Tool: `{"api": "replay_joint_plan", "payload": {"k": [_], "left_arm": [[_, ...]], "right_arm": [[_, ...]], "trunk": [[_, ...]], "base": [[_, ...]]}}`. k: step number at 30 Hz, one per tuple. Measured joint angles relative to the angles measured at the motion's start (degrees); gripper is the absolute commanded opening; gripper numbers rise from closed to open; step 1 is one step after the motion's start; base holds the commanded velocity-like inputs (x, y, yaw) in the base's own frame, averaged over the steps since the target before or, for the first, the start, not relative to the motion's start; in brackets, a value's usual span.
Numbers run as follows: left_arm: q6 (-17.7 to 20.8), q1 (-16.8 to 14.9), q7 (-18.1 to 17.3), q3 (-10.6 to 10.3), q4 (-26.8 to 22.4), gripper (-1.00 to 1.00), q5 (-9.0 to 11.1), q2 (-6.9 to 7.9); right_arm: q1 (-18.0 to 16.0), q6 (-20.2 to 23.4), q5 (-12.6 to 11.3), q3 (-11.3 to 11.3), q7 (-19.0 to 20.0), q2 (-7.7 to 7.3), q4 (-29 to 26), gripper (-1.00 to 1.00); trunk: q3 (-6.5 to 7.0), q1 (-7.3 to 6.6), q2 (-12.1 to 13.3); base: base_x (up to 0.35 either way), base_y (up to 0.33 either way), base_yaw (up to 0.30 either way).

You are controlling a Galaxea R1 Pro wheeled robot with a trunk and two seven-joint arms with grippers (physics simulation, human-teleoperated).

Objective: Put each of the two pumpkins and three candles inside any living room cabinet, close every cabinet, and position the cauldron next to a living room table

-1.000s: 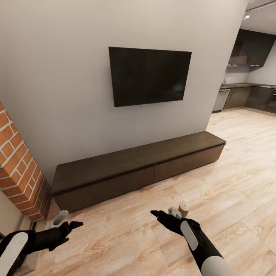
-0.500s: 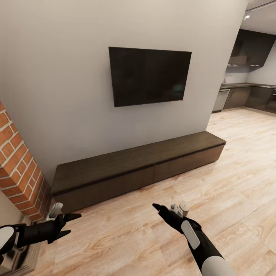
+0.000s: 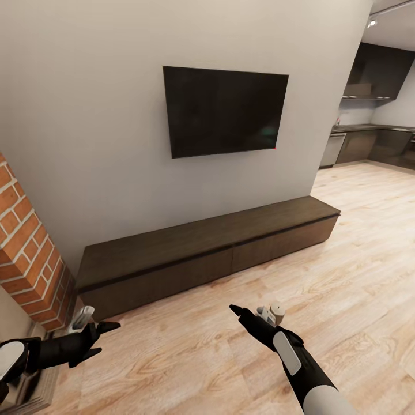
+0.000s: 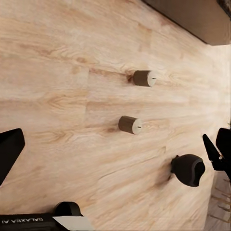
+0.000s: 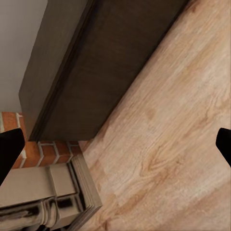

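Two candles (image 4: pixel 143 78) (image 4: pixel 130 124) stood on the wooden floor (image 3: pixel 357 276), apart from each other, and the cauldron (image 4: pixel 188 169) sat on the same boards a little beyond the second. One of the candles showed on the floor just past my right gripper (image 3: pixel 251 314) in the head view. I judged the candles light, stiff and somewhat waxy-smooth, so a firm pinch across the round side, low on the body and clear of the wick, seemed the safest hold. The cauldron looked heavier and hard; its rim, taken with one finger inside the mouth, would likely be the best purchase, though it needed only setting beside a table.

My right gripper hung above the floor with its fingers spread wide, holding nothing and touching nothing; the candle beside it stood free. My left gripper (image 3: pixel 97 328) was likewise wide open and empty, low near the brick pillar (image 3: pixel 26 259).

The cabinet (image 3: pixel 207 253) ran along the wall under the television (image 3: pixel 225 112), its flat drawer fronts all shut. I judged that a drawer would have to come out before any candle could go in, and with no handles the top edge of a front looked the likeliest place to catch. I saw no pumpkins from here.
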Motion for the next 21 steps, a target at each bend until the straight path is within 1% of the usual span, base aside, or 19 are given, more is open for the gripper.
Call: {"api": "replay_joint_plan", "payload": {"k": [2,4,7,9,11,13,14,16,17,18,21], "left_arm": [[-1.5,0.0,3.0,-0.1,-0.1,1.0,-0.1,-1.32],[-2.3,0.0,7.1,-0.1,-0.7,1.0,-0.1,-2.88],[-5.3,0.0,15.7,-0.1,-2.3,1.0,-0.4,-5.43],[-6.3,0.0,20.4,-0.2,-3.3,1.0,-0.5,-6.2],[-6.8,0.0,24.0,-0.2,-4.7,1.0,-0.5,-6.57],[-7.1,0.0,26.7,-0.2,-5.7,1.0,-0.5,-6.74],[-7.3,0.0,28.4,-0.2,-6.1,1.0,-0.5,-6.85],[-7.7,0.0,29.8,-0.3,-6.2,1.0,-0.8,-7.48],[-8.0,0.0,30.2,-0.3,-6.2,1.0,-1.4,-7.99],[-8.2,0.0,30.4,-0.3,-6.3,1.0,-2.6,-8.44],[-8.5,0.0,30.8,-0.2,-6.3,1.0,-7.9,-9.13]], "right_arm": [[0.0,0.0,0.0,0.0,0.6,-0.05,0.0,1.0],[0.0,0.0,0.0,0.0,1.6,-0.06,0.0,1.0],[0.0,0.1,0.0,0.0,3.1,-0.01,0.0,1.0],[0.0,0.1,0.0,0.1,3.6,-0.05,0.0,1.0],[0.0,0.0,0.0,0.1,3.8,-0.07,0.0,1.0],[0.3,0.0,0.0,0.0,4.5,-0.08,-0.1,1.0],[0.4,0.0,0.1,0.0,5.9,-0.08,-0.1,1.0],[0.5,-0.1,0.1,0.0,7.9,-0.08,-0.2,1.0],[0.5,-0.1,0.2,0.0,8.5,-0.08,-0.2,1.0],[0.6,-0.3,0.2,0.0,8.9,-0.08,-0.2,1.0],[0.7,-2.4,0.1,-0.4,9.4,-0.08,-0.2,1.0]], "trunk": [[-0.36,0.44,-0.8],[-0.72,0.88,-1.6],[-1.26,1.54,-2.8],[-1.62,1.98,-3.6],[-1.97,2.42,-4.4],[-2.33,2.86,-5.2],[-2.51,3.08,-5.6],[-2.87,3.51,-6.4],[-3.05,3.73,-6.8],[-3.23,3.95,-7.2],[-3.77,4.61,-8.4]], "base": [[0.0,0.0,0.0],[0.0,0.0,0.0],[0.0,0.0,0.0],[0.0,0.0,0.0],[0.0,0.0,0.0],[0.0,0.0,0.0],[0.0,0.0,0.0],[0.0,0.0,0.0],[0.0,0.0,0.0],[0.0,0.0,0.0],[0.0,0.0,0.0]]}}
